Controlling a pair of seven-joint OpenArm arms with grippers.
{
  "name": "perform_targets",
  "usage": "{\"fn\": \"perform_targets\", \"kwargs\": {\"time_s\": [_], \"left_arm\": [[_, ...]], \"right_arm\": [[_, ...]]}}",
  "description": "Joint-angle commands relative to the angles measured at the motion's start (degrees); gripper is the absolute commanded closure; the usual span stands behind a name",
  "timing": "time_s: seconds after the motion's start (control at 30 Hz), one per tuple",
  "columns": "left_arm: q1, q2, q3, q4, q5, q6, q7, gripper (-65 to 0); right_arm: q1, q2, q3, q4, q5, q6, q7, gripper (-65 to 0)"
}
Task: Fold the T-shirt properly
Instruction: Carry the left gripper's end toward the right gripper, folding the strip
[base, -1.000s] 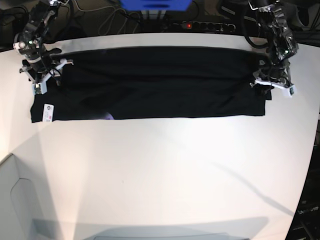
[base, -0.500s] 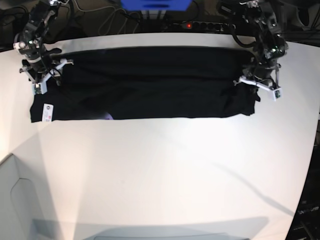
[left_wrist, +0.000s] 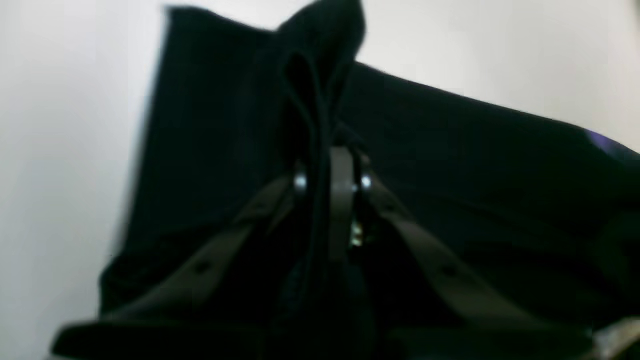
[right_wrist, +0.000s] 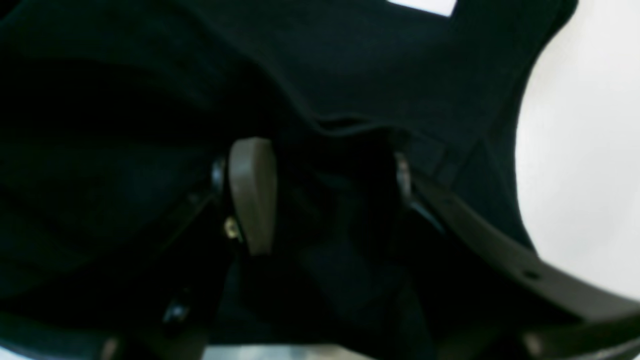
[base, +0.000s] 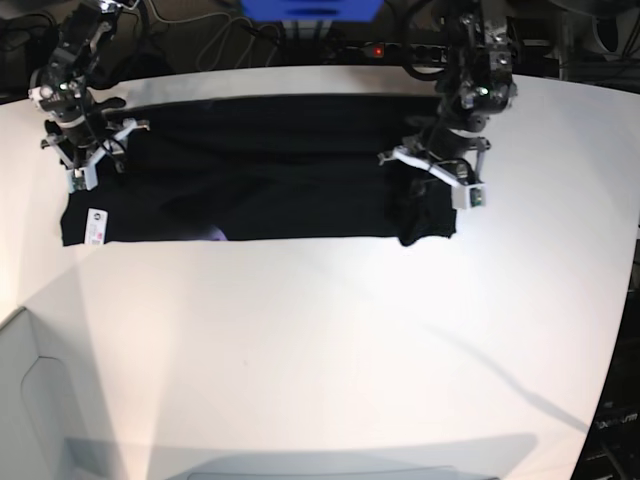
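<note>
The black T-shirt (base: 260, 170) lies as a long strip across the far part of the white table (base: 320, 340). Its white label (base: 96, 226) and a bit of purple (base: 217, 234) show near the front left edge. My left gripper (base: 432, 178) is shut on the shirt's right end, which hangs bunched below it. In the left wrist view a ridge of black cloth (left_wrist: 310, 90) is pinched in the left gripper (left_wrist: 327, 165). My right gripper (base: 90, 160) stands open over the shirt's left end. In the right wrist view its fingers (right_wrist: 252, 195) are spread, with cloth (right_wrist: 350, 75) beneath.
A power strip (base: 400, 50) with a red light, cables and a blue box (base: 310, 8) sit behind the table's far edge. The table edge curves away at the front left (base: 25, 320) and on the right (base: 625, 300).
My left gripper closed on the shirt's right end and carried it leftward, so the strip is now shorter on the right. The right arm stayed put.
</note>
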Motion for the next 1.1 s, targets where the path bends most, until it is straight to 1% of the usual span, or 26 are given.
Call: {"fn": "perform_targets", "kwargs": {"time_s": [0.0,0.07,0.23,0.3,0.37,0.5,0.7,0.83,0.97,1.07], "left_arm": [[-0.3,0.0,2.4,1.0,-0.5,0.6,-0.9,0.0],[-1.6,-0.1,7.5,1.0,-0.5,2.3,-0.9,0.0],[-6.3,-0.5,20.1,-1.3,-0.3,8.9,-0.9,0.0],[-8.3,-0.2,24.2,-3.3,1.2,10.7,-1.0,0.0],[-10.4,0.2,27.9,-6.1,2.9,11.8,-1.0,0.0],[-13.6,2.2,33.3,-11.4,3.6,11.8,-1.1,0.0],[-15.5,4.5,36.2,-15.2,3.6,11.8,-1.1,0.0],[-17.0,4.6,38.5,-16.0,3.6,11.8,-1.1,0.0],[-17.3,4.6,38.7,-15.7,3.6,11.8,-1.3,0.0],[-17.3,5.2,38.8,-15.7,3.6,11.8,-4.7,0.0]], "right_arm": [[0.1,0.5,0.2,1.0,0.7,0.4,1.0,-30.2],[0.1,0.5,0.2,1.0,0.7,0.4,1.0,-30.2],[0.1,0.5,0.2,1.0,0.7,0.4,1.0,-30.2],[0.1,0.5,0.2,1.0,0.7,0.4,1.0,-30.2],[0.1,0.5,0.2,1.0,0.7,0.4,1.0,-30.2],[0.1,0.7,0.2,1.0,0.7,0.4,1.0,-30.2],[0.1,0.8,0.2,1.0,0.7,0.4,1.0,-30.2],[0.1,0.8,0.2,1.0,0.7,0.4,1.0,-30.2],[0.1,0.8,0.2,1.0,0.7,0.4,1.0,-30.2],[0.1,0.8,0.2,1.0,0.7,0.4,1.0,-30.2]]}}
